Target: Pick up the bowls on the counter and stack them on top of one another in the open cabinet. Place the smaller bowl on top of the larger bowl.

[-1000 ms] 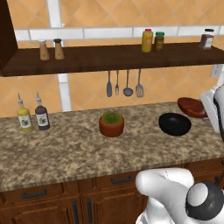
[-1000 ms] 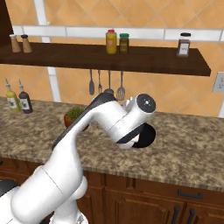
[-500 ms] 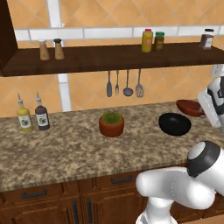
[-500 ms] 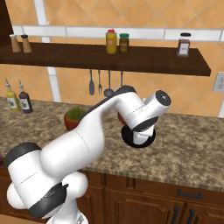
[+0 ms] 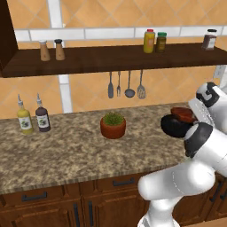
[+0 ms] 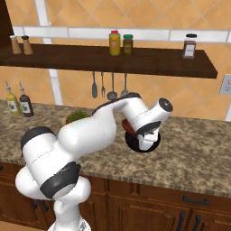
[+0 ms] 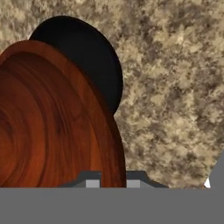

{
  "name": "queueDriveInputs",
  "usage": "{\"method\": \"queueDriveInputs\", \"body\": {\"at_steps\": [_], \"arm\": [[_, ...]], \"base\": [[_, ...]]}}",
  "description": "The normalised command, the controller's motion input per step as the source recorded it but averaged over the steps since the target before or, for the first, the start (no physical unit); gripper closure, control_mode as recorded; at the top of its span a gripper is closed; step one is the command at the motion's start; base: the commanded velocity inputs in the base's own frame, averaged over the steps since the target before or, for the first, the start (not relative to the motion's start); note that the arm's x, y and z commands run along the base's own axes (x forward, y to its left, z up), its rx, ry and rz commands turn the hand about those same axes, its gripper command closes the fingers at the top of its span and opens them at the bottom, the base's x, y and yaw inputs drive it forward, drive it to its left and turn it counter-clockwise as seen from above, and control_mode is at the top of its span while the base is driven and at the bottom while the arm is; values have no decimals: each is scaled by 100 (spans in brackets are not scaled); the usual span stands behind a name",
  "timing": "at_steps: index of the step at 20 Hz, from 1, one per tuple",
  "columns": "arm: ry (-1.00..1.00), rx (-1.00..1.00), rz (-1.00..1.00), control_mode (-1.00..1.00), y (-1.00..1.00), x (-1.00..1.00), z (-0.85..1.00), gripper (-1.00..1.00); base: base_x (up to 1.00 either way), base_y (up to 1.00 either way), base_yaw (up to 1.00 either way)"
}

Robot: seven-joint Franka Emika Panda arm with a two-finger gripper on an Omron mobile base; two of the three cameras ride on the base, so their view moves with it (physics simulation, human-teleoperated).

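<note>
The smaller bowl (image 7: pixel 48 127), glossy red-brown, looms large and tilted in the hand view, and my gripper (image 7: pixel 113 181) is shut on its near rim. Just beyond it lies the larger bowl (image 7: pixel 92 57), black, on the granite counter (image 7: pixel 175 87). From the left base view the smaller bowl (image 5: pixel 181 112) sits at the back edge of the larger bowl (image 5: pixel 172 126), with my gripper (image 5: pixel 193 116) at its right side. The right base view has the smaller bowl (image 6: pixel 128 126) half hidden behind my hand, over the larger bowl (image 6: pixel 134 145). The open cabinet (image 5: pixel 111 60) runs along the wall above.
A terracotta pot with a green plant (image 5: pixel 112 125) stands left of the bowls. Two sauce bottles (image 5: pixel 33 119) stand at the counter's far left. Utensils (image 5: pixel 125 85) hang on the wall. Shakers (image 5: pixel 51 50) and jars (image 5: pixel 154 41) stand on the shelf, with bare shelf between them.
My arm has swung, its elbow rising in the left base view. The hand with the smaller bowl has shifted slightly left toward the larger bowl.
</note>
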Motion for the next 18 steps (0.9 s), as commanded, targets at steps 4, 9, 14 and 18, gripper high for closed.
{"method": "queueDriveInputs", "body": {"at_steps": [4,9,14,18], "arm": [[3,0,6,-100,-1,60,-47,100],[1,0,6,-100,-27,41,-43,100],[0,1,2,-100,-32,28,-33,100],[0,0,1,-100,-7,6,-32,100]], "base": [[0,0,0],[0,0,0],[0,0,0],[0,0,0]]}}
